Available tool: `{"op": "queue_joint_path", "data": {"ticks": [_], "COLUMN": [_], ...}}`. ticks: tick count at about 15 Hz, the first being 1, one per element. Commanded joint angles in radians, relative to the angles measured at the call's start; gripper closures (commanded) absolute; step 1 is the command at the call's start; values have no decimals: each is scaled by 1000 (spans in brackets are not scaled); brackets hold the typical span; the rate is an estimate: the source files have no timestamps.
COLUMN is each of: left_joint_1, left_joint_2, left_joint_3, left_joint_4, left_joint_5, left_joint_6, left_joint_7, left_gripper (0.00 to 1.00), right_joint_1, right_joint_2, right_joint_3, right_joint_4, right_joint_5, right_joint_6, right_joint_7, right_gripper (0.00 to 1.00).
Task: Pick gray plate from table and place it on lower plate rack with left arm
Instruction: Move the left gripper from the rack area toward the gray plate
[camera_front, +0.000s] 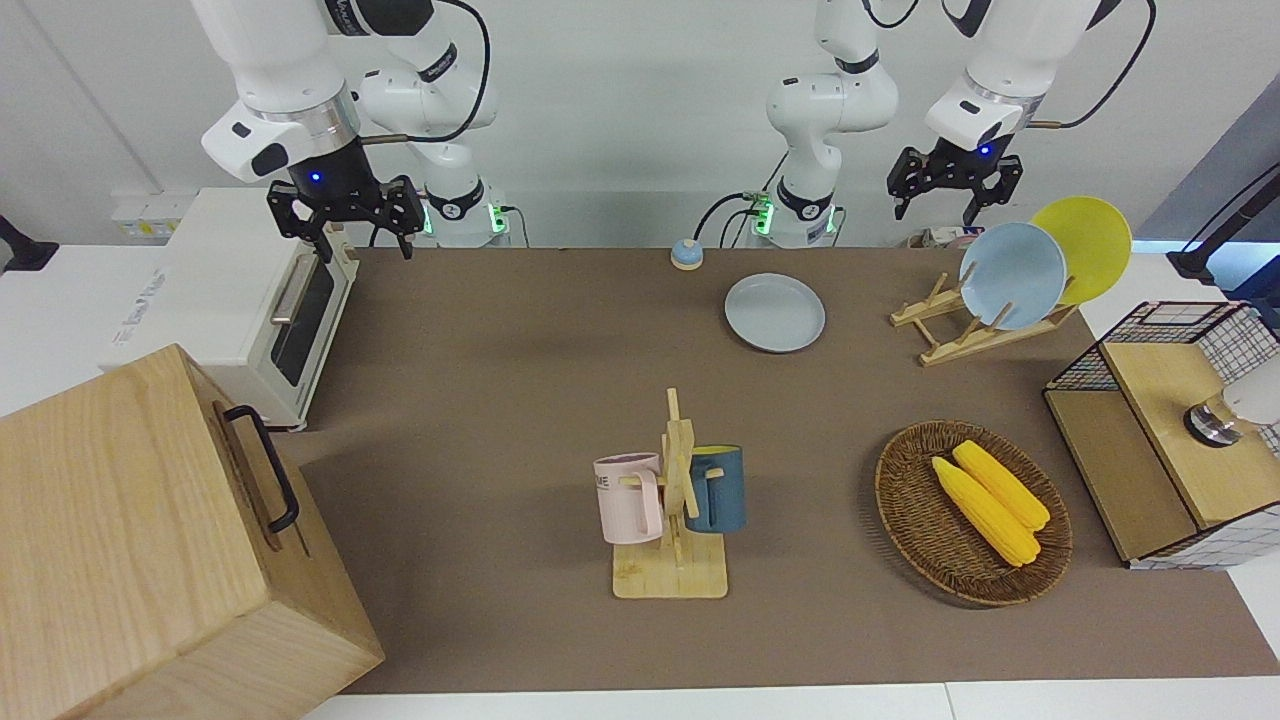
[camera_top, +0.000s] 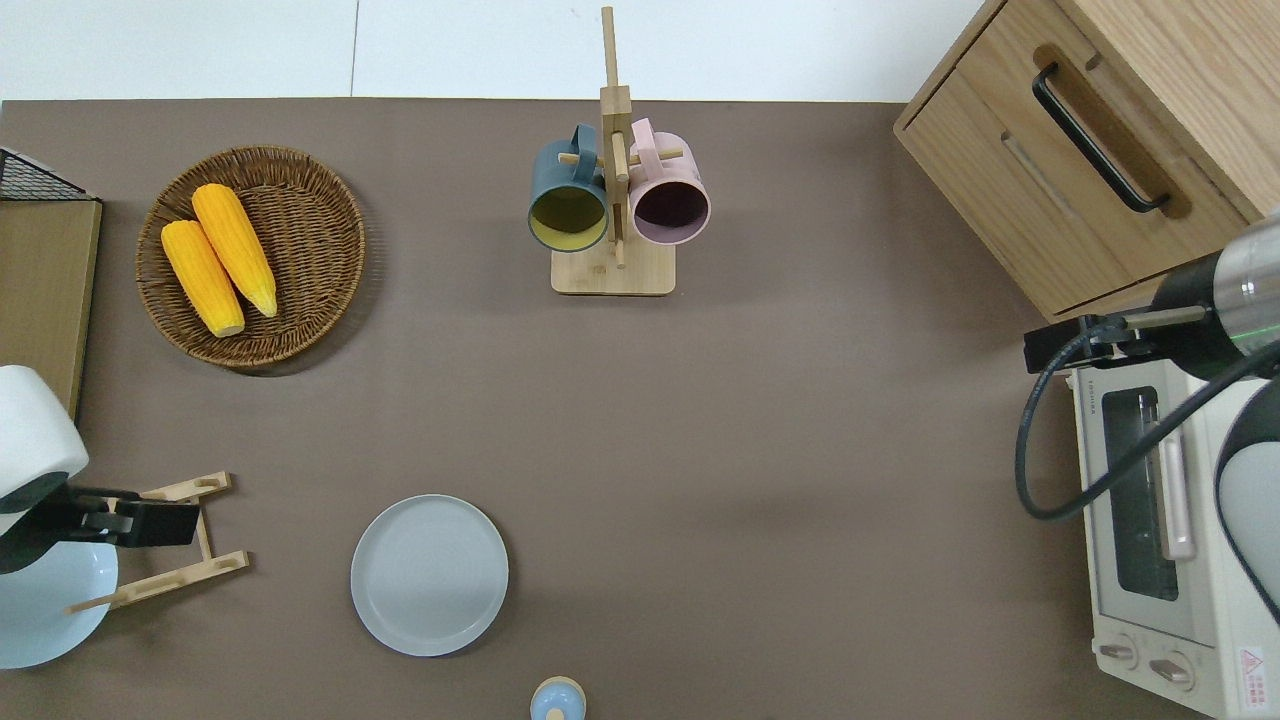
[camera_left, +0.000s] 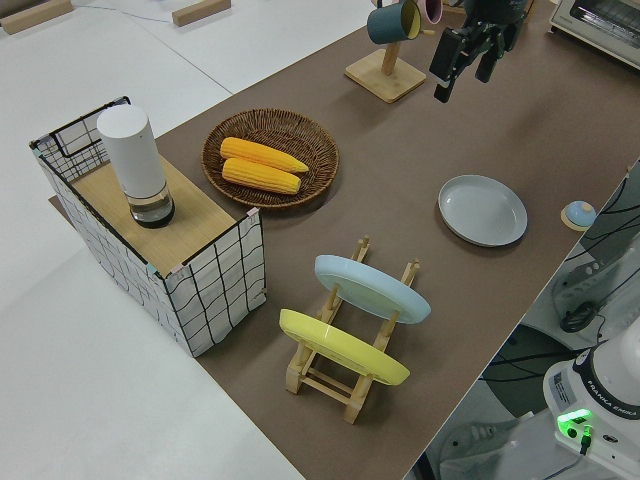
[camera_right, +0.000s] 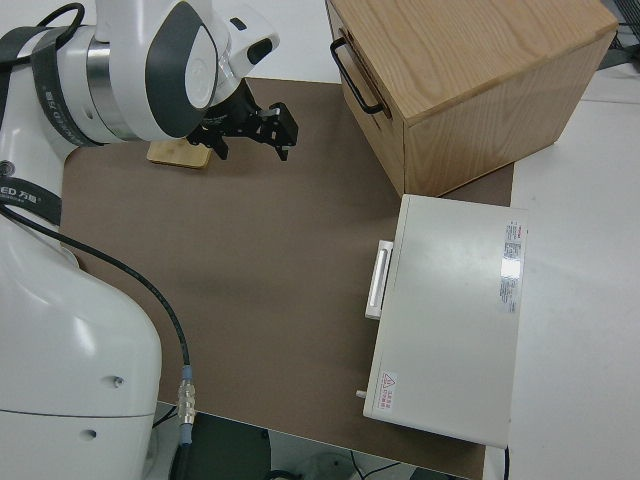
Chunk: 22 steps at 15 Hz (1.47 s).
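Reading the front view from its nine o'clock edge, we meet a wooden cabinet (camera_front: 150, 540) at the counter's (camera_front: 500, 400) corner, with a white toaster oven (camera_front: 250, 300) at twelve o'clock from it. The right arm is parked, its right claw (camera_front: 362, 240) with fingers apart.

At the middle of the counter stands a mug tree (camera_front: 675, 500) carrying a pink mug (camera_front: 628, 497) and a dark blue mug (camera_front: 718, 488). A small bell (camera_front: 686, 254) sits at twelve o'clock from the tree, close to the robots.

The gray plate (camera_front: 775, 312) lies flat on the counter at one o'clock from the mug tree, untouched.

At three o'clock from it is the lower plate rack (camera_front: 925, 310), apart from the plate. A light blue plate (camera_front: 1012, 275) and a yellow plate (camera_front: 1085, 245) lean in its slots.

In the overhead view the left claw (camera_front: 935, 212) hovers over this rack, fingers apart and gripping nothing.

At five o'clock from the gray plate a wicker basket (camera_front: 900, 500) holds two corn cobs (camera_front: 990, 495). A wire-sided box (camera_front: 1160, 430) bearing a white cylinder (camera_front: 1240, 400) stands at the three o'clock edge.
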Motion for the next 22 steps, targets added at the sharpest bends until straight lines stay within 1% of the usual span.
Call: {"op": "queue_joint_path", "data": {"ticks": [1, 9, 12, 14, 17, 20, 22], "left_joint_1": [-1, -1, 0, 0, -6, -12, -15], "left_joint_2": [-17, -12, -12, -17, -21, -43, -52], "left_joint_3": [9, 9, 7, 7, 7, 5, -10], "left_joint_4": [-18, -16, -19, -39, -84, -174, -245], "left_joint_5": [-4, -11, -10, -11, -11, -20, -25], "left_joint_6": [12, -5, -5, -2, 12, 57, 113], "left_joint_7": [8, 0, -29, -32, -34, -34, -34], "left_gripper": [0, 0, 0, 0, 0, 0, 0], "right_joint_1": [-22, -22, -22, -22, -22, -22, -22], "right_joint_2": [9, 9, 9, 9, 9, 9, 9], "right_joint_3": [20, 20, 20, 20, 20, 20, 20], "right_joint_4": [20, 21, 20, 20, 20, 20, 21], "right_joint_5": [-3, -3, -3, -3, -3, -3, -3], "right_joint_6": [-16, -16, -16, -16, -16, -16, -16], "right_joint_7": [13, 13, 13, 13, 13, 13, 13], "right_gripper": [17, 17, 17, 17, 17, 17, 17]}}
